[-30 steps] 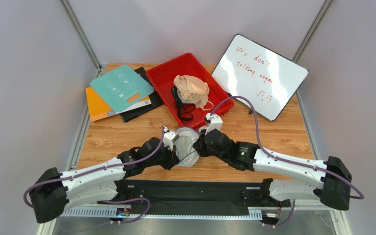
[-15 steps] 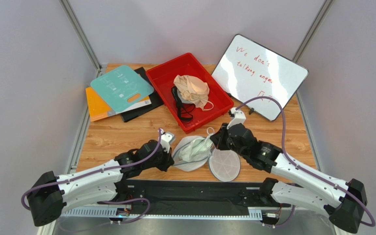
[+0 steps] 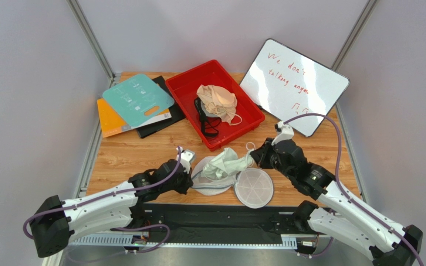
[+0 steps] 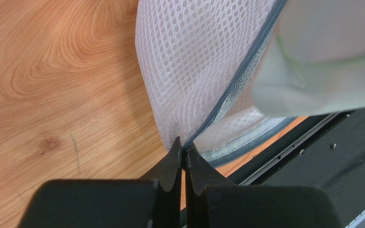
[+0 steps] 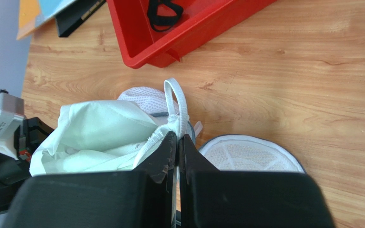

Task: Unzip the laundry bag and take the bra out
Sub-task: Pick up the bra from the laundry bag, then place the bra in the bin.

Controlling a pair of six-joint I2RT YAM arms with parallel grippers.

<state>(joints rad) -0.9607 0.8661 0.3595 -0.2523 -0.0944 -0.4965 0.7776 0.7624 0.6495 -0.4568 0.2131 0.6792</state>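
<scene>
Wooden table [image 3: 132, 158]; laundry bag [image 4: 184, 61] lies unzipped, white mesh.

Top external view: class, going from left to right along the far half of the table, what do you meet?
Stack of coloured folders → red tray → whiteboard. The garments lying inside the tray are left out, as they overlap it.

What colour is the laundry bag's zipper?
The zipper is grey; clearest in the left wrist view.
</scene>
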